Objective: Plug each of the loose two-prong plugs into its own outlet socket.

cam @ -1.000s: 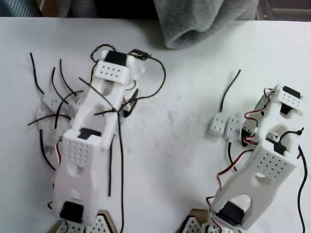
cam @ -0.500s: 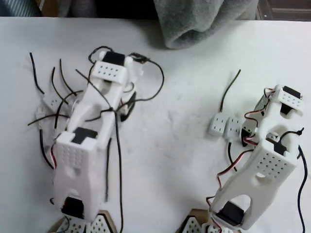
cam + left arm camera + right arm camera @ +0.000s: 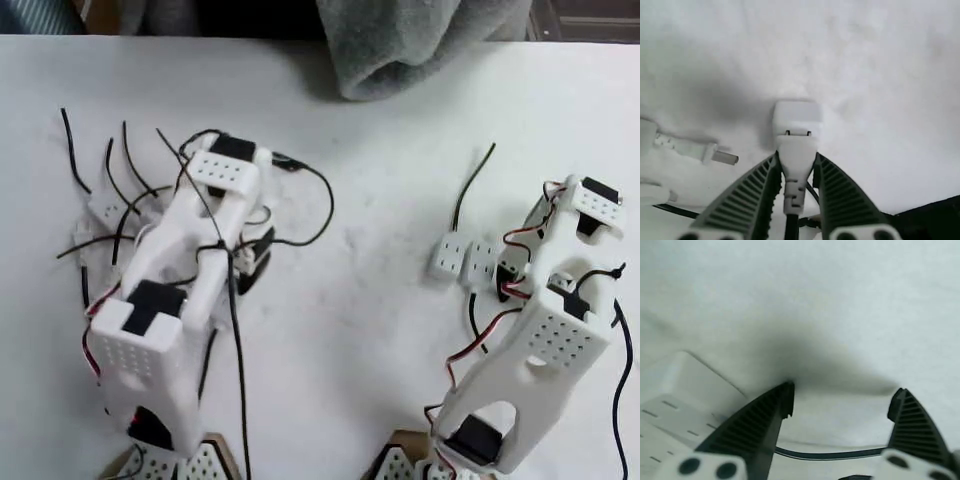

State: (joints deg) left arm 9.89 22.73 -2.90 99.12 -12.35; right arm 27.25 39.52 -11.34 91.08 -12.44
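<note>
Back toward the lower left the left arm (image 3: 160,300) has swung in the high view. Corded plugs (image 3: 105,210) lie at left and two spare sockets (image 3: 462,258) right of centre.

Left wrist view: the left gripper (image 3: 796,162) pinches a white two-prong plug (image 3: 796,152), its nose against an outlet socket (image 3: 796,116). Insertion seems under way, and a straight push comes next.

Right wrist view: the right gripper (image 3: 840,395) hangs spread beside a socket block (image 3: 670,390).

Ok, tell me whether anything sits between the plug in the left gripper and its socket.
Nothing visible does. The left gripper is shut on the plug, whose front end meets the white socket directly. Another loose plug lies aside, clear of both.
</note>
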